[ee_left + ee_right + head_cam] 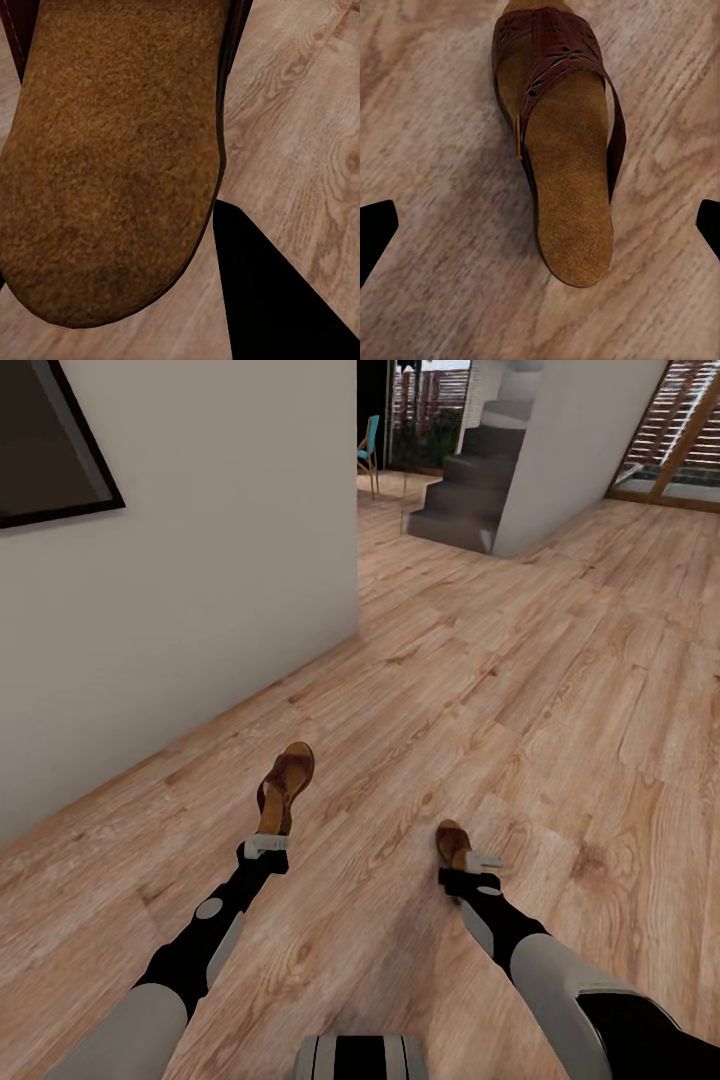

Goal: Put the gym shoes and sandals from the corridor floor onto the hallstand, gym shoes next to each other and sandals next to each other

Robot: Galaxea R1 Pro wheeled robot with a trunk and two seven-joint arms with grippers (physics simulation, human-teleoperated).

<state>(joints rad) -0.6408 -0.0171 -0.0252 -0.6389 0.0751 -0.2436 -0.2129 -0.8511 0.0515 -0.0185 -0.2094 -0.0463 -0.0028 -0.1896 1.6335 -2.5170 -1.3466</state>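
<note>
Two sandals: one [285, 785] juts ahead of the left gripper [266, 847], seemingly clamped at its heel. The other [559, 150] lies on the corridor floor [560, 690] between the right gripper's [478, 863] spread jaws, lengthwise ahead.

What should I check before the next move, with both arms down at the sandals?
1. Left sandal at left gripper: ok, its footbed sits close under the wrist camera.
2. Left grip closed: cannot tell.
3. Right sandal centred between right gripper fingertips: ok, jaws wide open.
4. Right sandal lifted: not ok, flat on the corridor floor.
5. Path to the rack: cannot tell.
</note>
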